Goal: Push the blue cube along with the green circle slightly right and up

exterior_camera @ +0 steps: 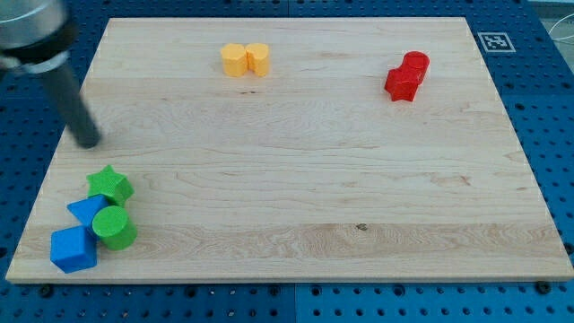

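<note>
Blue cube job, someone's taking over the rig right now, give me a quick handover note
My tip: on the board near the view's left edge, above the block cluster, touching nothing.
Blue cube: bottom-left corner of the board, against the green circle, which sits up and to its right.
Close by: a blue block, shape unclear, and a green star, packed against the circle from above.
Done: no sign of a push yet; the pair sits in the corner.
Left: probably bring the tip round to the cube's lower left and push the pair slightly right and up. The star and the other blue block may get dragged along.
</note>
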`<action>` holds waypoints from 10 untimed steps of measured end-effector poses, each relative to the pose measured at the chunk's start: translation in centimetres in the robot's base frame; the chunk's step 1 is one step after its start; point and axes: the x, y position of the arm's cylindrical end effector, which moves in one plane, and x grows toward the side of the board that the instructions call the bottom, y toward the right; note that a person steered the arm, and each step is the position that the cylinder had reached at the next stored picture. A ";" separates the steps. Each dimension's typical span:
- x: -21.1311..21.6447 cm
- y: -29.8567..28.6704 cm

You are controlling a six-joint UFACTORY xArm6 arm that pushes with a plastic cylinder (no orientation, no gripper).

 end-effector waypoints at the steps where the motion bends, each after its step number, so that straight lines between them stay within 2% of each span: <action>1: 1.9 -1.7; 3: 15.7 0.0; 5: 15.6 4.8; 8: 14.2 6.5; 10: 12.7 9.8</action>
